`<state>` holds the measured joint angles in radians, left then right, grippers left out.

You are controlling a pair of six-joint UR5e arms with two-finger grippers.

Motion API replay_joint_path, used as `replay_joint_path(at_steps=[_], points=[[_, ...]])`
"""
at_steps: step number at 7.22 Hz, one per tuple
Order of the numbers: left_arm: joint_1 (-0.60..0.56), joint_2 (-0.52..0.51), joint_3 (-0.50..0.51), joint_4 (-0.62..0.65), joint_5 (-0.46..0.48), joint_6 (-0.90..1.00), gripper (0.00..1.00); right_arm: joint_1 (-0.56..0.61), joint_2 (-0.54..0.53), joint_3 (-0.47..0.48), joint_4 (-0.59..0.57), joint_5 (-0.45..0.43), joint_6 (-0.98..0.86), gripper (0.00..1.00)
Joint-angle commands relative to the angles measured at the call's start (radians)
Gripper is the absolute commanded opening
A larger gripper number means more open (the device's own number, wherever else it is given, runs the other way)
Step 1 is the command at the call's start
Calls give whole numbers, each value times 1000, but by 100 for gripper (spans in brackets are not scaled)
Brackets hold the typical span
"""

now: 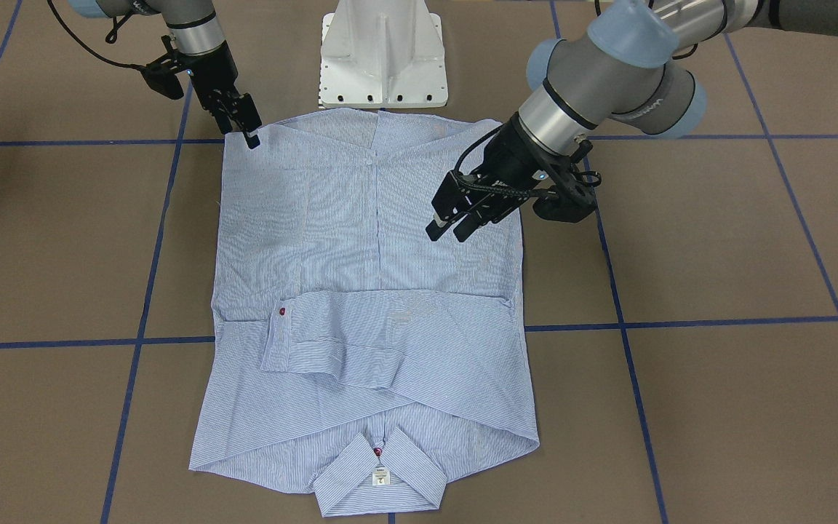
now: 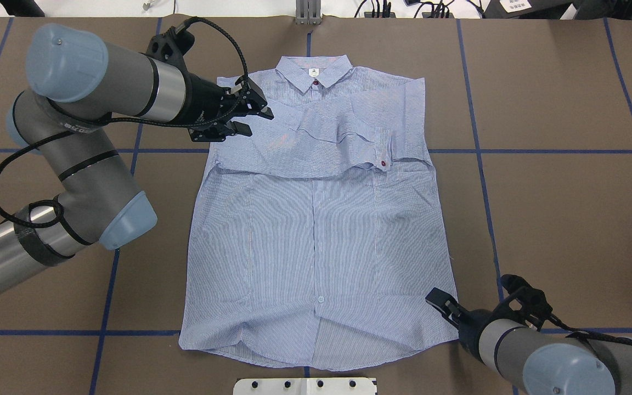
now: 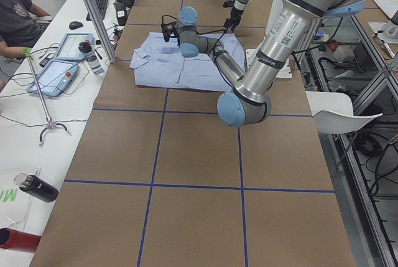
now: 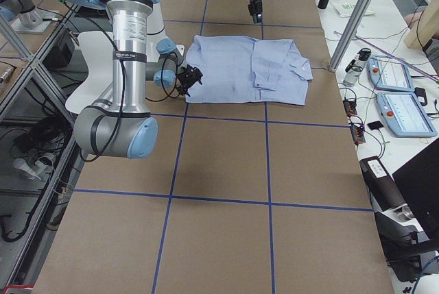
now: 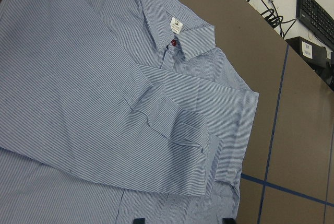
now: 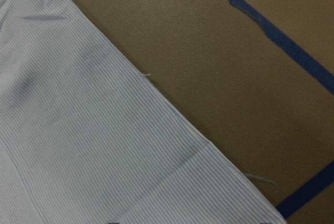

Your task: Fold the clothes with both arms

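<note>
The light-blue striped shirt [image 2: 316, 236] lies flat and front up on the bench [image 2: 568, 219], about midway along its length. Its hem is close to the robot-side edge, just in front of the white pedestal base [image 1: 382, 54], and its collar [image 2: 314, 68] points to the operators' edge. Both sleeves are folded across the chest, one over the other. The upper sleeve ends in a cuff [image 2: 383, 149] with a red button, on the half of the shirt toward the robot's right. A small white label shows inside the collar above another red button. The left arm [image 2: 102, 82] reaches in from the bench's left end and holds the left gripper [image 2: 258, 122] over the middle of the shirt's body on that side, well above the cloth. Its jaws are apart and hold nothing. The right arm [image 2: 513, 340] comes in low along the robot-side edge, and the right gripper [image 1: 243, 129] sits at the hem corner on the robot's right. Its jaws are apart, and the wrist view shows the shirt's edge and bare bench between them. Whether the tips touch the cloth cannot be told.
</note>
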<state>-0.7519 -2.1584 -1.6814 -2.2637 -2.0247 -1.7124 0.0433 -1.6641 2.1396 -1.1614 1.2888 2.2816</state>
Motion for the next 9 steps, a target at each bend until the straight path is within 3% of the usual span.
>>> replay_joint_path(at_steps=[1, 5, 6, 7, 8, 9], points=[[0, 2, 2, 0, 0, 0, 58, -36, -16, -26, 2, -17, 36, 91], [2, 2, 3, -4, 1, 0, 60, -43, -14, -53, 2, -8, 38, 90], [2, 2, 2, -4, 1, 0, 61, -42, -14, -52, 2, -9, 39, 68], [3, 2, 2, -4, 1, -1, 61, -40, -14, -50, 2, -9, 45, 27], [2, 2, 2, -4, 1, -1, 61, -40, -14, -47, 2, -8, 45, 0], [3, 2, 2, -4, 1, -1, 61, -40, -16, -47, 2, -6, 45, 0]])
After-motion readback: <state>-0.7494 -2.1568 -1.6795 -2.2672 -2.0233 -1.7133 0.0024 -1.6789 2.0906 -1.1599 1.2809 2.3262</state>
